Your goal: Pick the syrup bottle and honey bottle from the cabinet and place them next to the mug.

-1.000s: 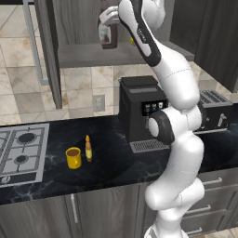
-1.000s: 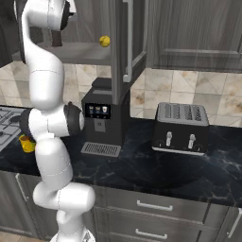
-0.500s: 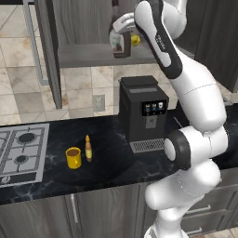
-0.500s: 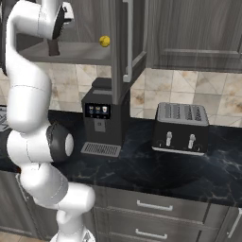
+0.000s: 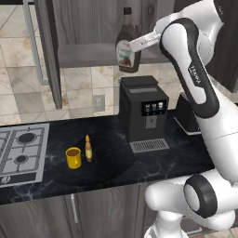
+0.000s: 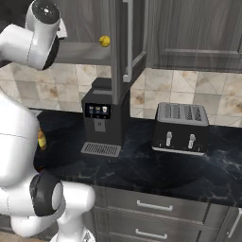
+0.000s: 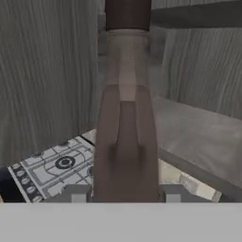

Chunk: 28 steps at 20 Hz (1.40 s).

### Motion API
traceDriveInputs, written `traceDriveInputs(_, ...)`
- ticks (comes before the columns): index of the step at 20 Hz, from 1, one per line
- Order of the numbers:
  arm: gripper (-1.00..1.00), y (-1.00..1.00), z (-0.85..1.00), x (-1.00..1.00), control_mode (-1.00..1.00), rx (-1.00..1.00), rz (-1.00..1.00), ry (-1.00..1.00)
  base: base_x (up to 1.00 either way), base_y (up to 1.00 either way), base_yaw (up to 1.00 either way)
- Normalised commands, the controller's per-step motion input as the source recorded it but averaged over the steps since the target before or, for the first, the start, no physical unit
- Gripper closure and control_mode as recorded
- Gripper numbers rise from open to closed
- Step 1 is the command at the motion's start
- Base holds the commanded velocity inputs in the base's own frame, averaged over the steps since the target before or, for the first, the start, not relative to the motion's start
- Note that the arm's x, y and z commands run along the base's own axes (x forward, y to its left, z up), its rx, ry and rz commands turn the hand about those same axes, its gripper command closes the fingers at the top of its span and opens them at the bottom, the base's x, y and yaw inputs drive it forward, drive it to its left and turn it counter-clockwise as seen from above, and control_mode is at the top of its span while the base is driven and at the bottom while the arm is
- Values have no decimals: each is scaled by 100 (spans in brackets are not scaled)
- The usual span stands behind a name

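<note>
The syrup bottle [image 5: 127, 45], dark brown with a black cap and a white-reddish label, hangs upright in front of the cabinet's grey shelf board [image 5: 86, 56], above the coffee machine. My gripper [image 5: 135, 45] is shut on its body from the right. In the hand view the syrup bottle [image 7: 126, 118] stands between my fingertips [image 7: 78, 194], with my gripper [image 7: 126, 194] shut on its lower part. The slim honey bottle [image 5: 88, 148] stands upright on the black counter, right beside the yellow mug [image 5: 73, 157].
A black coffee machine [image 5: 141, 113] stands under the held bottle, with a toaster [image 6: 182, 127] to its right. A stove [image 5: 21, 151] lies at the counter's left. A small yellow ball [image 6: 104, 41] sits on the shelf. The open cabinet door [image 5: 49, 51] hangs left of the bottle.
The syrup bottle has moved right and a little down, out from the shelf, still in my gripper. My arm's elbow has swung out to the right.
</note>
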Motion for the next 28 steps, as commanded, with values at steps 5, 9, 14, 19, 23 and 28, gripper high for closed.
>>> traceDriveInputs(5, 100, -1, -48, -62, -100, 16, 44, -3, 0, 0, 0)
traceDriveInputs(9, 100, 0, -44, -24, -100, 12, 55, 0, 0, 0, 0)
traceDriveInputs(14, 100, 0, -41, -2, -100, 7, 57, 2, 0, 0, 0)
traceDriveInputs(19, 100, -1, -12, 0, -100, -2, 26, 0, 0, 0, 0)
traceDriveInputs(23, 100, 0, -34, 0, -100, -9, 0, -2, 0, 0, 0)
traceDriveInputs(28, 100, 0, -52, 0, -100, -10, 0, -2, 0, 0, 0)
